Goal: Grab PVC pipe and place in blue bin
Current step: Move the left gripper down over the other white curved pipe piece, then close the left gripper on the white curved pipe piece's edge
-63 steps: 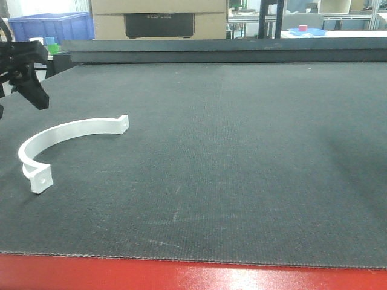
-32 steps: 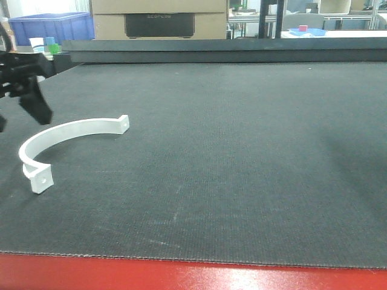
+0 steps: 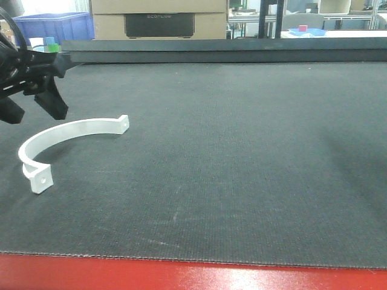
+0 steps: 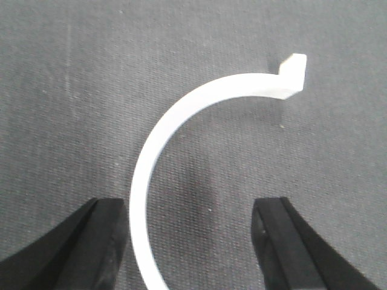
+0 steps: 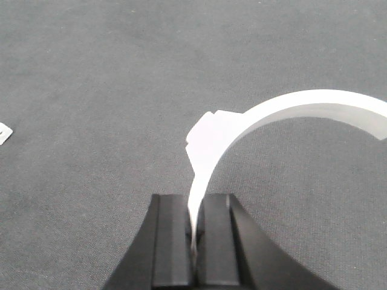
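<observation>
The PVC pipe (image 3: 66, 129) (image 4: 242, 84) lay unmoved on the table's (image 3: 242, 151) left side. The left claw (image 3: 33, 107) (image 4: 187, 208), wide open and empty, had shifted right, over its arc. The right claw (image 5: 193, 208) pinched a second pipe piece (image 5: 314, 103). Broad table stretched rightward — the blue bin (image 3: 54, 27) beyond its far edge.

Mat (image 3: 242, 151) is free at centre and right; at left lies the curved PVC piece (image 3: 66, 130), w/ left gripper (image 3: 36, 113) spread above it. At back a raised ledge (image 3: 211, 51) runs btw. mat and blue bin (image 3: 54, 27), cardboard box (image 3: 109, 24) beside it.
</observation>
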### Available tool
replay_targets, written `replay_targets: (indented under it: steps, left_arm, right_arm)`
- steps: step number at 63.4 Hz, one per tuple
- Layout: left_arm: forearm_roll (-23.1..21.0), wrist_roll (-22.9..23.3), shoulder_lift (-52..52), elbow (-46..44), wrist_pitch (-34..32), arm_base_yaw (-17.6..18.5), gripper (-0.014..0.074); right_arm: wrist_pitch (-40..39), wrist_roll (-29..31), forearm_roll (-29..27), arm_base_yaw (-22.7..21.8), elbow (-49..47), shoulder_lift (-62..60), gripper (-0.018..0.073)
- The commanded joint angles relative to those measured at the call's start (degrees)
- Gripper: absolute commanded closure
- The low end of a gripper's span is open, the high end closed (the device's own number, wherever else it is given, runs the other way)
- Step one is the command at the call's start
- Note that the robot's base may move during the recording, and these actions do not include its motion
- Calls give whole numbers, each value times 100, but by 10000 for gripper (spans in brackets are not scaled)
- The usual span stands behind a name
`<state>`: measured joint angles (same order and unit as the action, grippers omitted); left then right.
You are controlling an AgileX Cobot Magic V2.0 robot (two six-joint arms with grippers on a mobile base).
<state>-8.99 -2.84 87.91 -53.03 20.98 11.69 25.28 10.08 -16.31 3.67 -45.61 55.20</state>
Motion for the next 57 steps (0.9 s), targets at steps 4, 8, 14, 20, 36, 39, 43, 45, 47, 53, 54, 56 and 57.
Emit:
replay_targets:
  steps: [4,8,14,20,36,39,43,45,47,53,54,56,57]
  left_arm:
    - [33,3,23,-42,-92,-34,248]
    - [33,3,64,-42,-92,-34,248]
    - [20,3,192,-42,-92,-34,248]
    - [20,3,288,-42,-107,-34,248]
    - [20,3,370,-42,-354,-34,248]
    - [32,3,417,-42,-364,-34,255]
    - [32,3,494,-42,-351,-34,273]
    - [32,3,506,-42,-351,-34,277]
    - [32,3,515,-42,-351,-34,277]
    - [32,3,515,-42,-444,-34,277]
    - [32,3,515,-42,-461,-34,277]
    - [32,3,515,-42,-490,-34,277]
    - [32,3,515,-42,-504,-34,277]
  right_arm:
    - [-147,54,-5,-2,-59,-46,728]
    - [-159,54,-5,-2,-59,-46,728]
    - [-159,54,-5,-2,-59,-46,728]
    - [-159,54,-5,-2,-59,-46,728]
    - [-171,54,-5,-2,-59,-46,728]
    - [-182,54,-5,-2,-59,-46,728]
    - [-217,54,-5,-2,-59,-46,728]
    - [-231,54,-5,-2,-59,-46,728]
    - [-242,54,-5,-2,-59,-46,728]
    - [-284,54,-5,-2,-59,-46,728]
    - [-296,54,-5,-2,-59,-46,728]
    - [-296,54,-5,-2,-59,-46,728]
    - [-296,54,-5,-2,-59,-46,728]
